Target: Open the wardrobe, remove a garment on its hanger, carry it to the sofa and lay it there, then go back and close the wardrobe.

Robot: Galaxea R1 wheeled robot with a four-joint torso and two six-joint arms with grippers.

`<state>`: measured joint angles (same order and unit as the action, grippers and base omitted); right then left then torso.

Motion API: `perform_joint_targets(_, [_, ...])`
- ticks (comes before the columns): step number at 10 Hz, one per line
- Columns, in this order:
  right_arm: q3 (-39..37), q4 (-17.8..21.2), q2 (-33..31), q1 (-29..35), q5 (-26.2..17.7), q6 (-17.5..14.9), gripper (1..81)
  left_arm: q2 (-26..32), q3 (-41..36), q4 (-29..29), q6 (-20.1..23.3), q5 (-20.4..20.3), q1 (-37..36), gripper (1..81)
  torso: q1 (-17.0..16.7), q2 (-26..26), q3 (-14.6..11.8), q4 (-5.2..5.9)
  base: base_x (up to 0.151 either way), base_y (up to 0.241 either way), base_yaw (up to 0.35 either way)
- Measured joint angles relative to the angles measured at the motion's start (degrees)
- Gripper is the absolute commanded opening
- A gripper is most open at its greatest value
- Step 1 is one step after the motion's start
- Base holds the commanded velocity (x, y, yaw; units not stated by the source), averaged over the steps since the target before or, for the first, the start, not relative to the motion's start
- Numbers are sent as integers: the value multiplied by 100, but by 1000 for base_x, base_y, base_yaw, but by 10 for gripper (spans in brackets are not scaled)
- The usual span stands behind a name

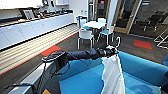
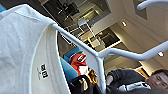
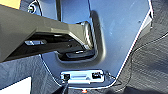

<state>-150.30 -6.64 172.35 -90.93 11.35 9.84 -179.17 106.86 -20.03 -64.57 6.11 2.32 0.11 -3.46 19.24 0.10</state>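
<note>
The white shirt point(image 2: 22, 50) is very close to the camera on the left arm. Its round collar shows, with a small black label point(image 2: 43, 71) printed inside it. The thin white hanger point(image 2: 100, 56) goes through the collar and runs out past the shirt, with its hook point(image 2: 150, 3) curving above. Farther off, past the hanger, are something blue point(image 2: 68, 67) and something red point(image 2: 78, 62). A person in dark clothes point(image 2: 127, 77) is behind the hanger too.
</note>
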Motion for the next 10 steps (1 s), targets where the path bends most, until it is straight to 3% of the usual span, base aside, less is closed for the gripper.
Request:
perform_joint_targets(1, [0, 0, 0, 5, 0, 2, 811, -11, 102, -2, 0, 144, 33, 10, 0, 0, 0, 151, 0, 0, 0])
perform_joint_targets(2, [0, -2, 0, 20, -2, 2, 811, -50, 282, -4, 2, 168, 99, 10, 0, 0, 0, 216, 0, 0, 0])
perform_joint_targets(9, [-6, 1, 48, 22, 46, 2, 811, -151, 1285, -731, 22, 450, 1078, 10, 0, 2, 2, 231, 0, 0, 0])
perform_joint_targets(10, [-6, 0, 48, 2, 50, 2, 811, -173, 1364, -885, 22, 452, 1187, 10, 0, 2, 2, 304, 0, 0, 0])
